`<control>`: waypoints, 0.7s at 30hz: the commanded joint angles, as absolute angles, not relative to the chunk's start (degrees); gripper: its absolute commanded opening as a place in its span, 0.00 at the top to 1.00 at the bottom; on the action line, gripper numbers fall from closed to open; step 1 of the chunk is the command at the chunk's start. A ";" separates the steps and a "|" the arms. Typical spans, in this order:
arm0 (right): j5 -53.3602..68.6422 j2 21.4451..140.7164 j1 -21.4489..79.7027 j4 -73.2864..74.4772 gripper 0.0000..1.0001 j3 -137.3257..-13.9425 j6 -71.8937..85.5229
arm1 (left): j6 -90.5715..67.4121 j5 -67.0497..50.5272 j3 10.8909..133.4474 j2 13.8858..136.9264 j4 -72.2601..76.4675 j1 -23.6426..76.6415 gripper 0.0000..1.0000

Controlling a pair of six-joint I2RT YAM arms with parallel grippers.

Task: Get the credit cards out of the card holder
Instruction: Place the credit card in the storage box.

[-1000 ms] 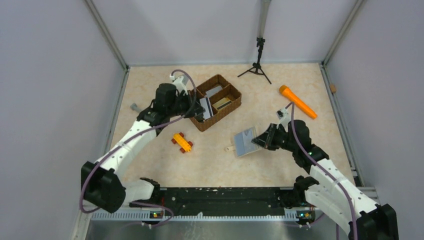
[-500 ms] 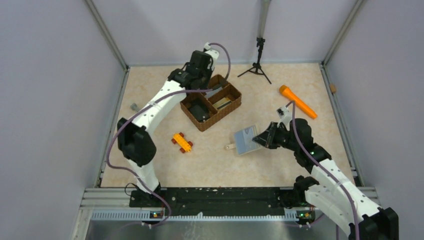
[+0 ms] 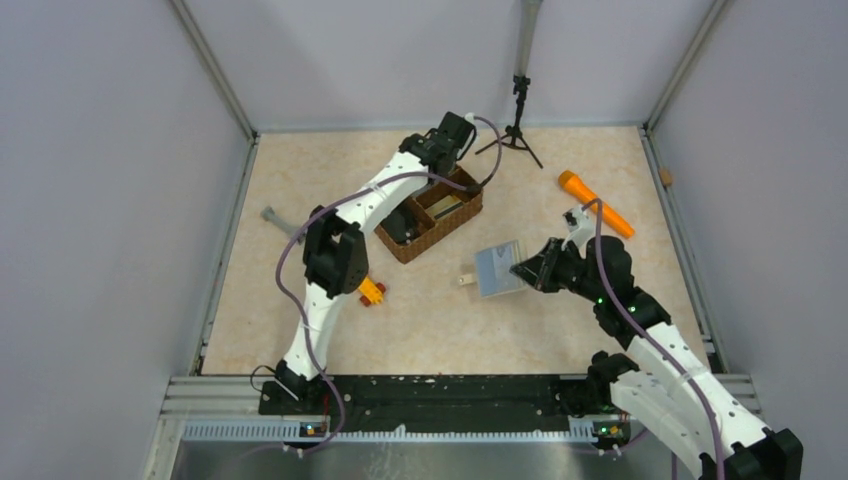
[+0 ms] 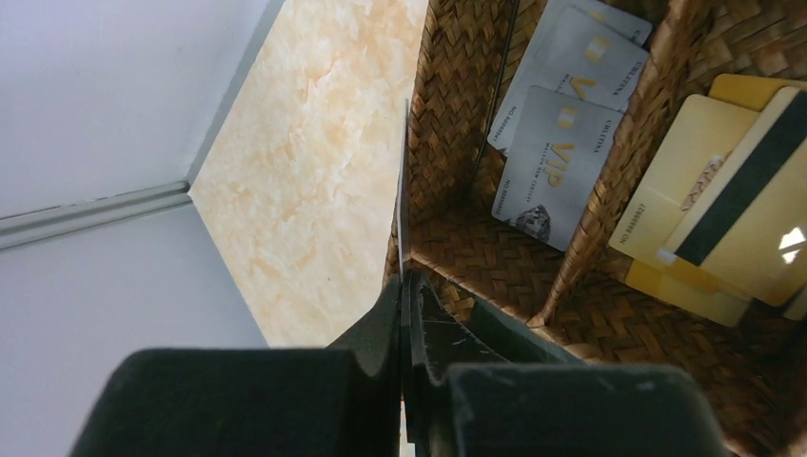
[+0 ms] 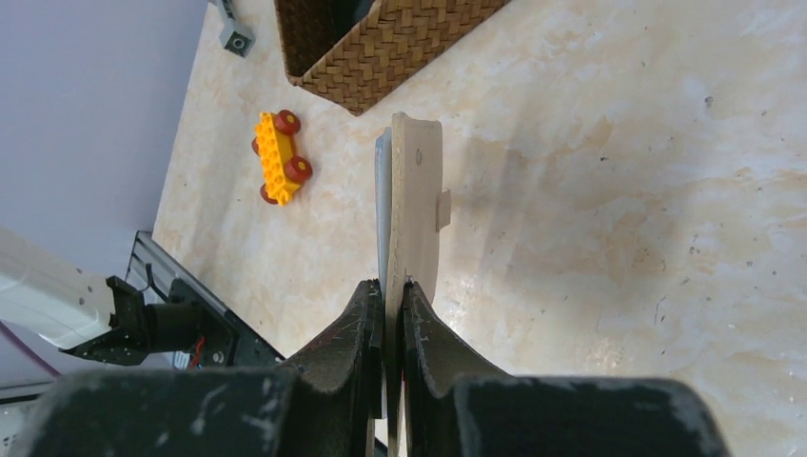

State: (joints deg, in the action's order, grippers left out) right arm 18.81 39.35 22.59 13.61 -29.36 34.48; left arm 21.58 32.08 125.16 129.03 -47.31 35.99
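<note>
The left gripper (image 4: 404, 282) is closed on a thin credit card (image 4: 404, 190), seen edge-on from the left wrist. It holds the card over the far rim of the brown wicker tray (image 3: 437, 238), at the edge of the compartment where several silver VIP cards (image 4: 557, 157) lie overlapping. In the neighbouring compartment, past a woven divider, gold cards (image 4: 733, 214) lie in a loose pile, the top one showing a dark stripe.

The right gripper (image 5: 392, 286) is clamped on one edge of the card holder (image 5: 417, 205) and holds it raised off the marbled surface (image 3: 300, 200), to the right of the tray and apart from it. From the right wrist the holder appears edge-on, cream outside with a pale blue-grey layer against it and a small tab on the cream side. From above, its pale blue face (image 3: 497, 270) is turned upward. Whether any cards are in it cannot be told.

A yellow toy car (image 5: 278, 157) with red wheels sits on the surface near the tray's front corner. An orange flashlight (image 3: 595, 204) lies to the right of the tray, and a small black tripod (image 3: 517, 130) stands at the back wall.
</note>
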 commanded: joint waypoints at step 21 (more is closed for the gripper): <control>17.82 37.64 22.26 10.55 1.00 -28.26 36.04 | 23.81 39.03 128.10 129.66 -39.66 37.20 0.41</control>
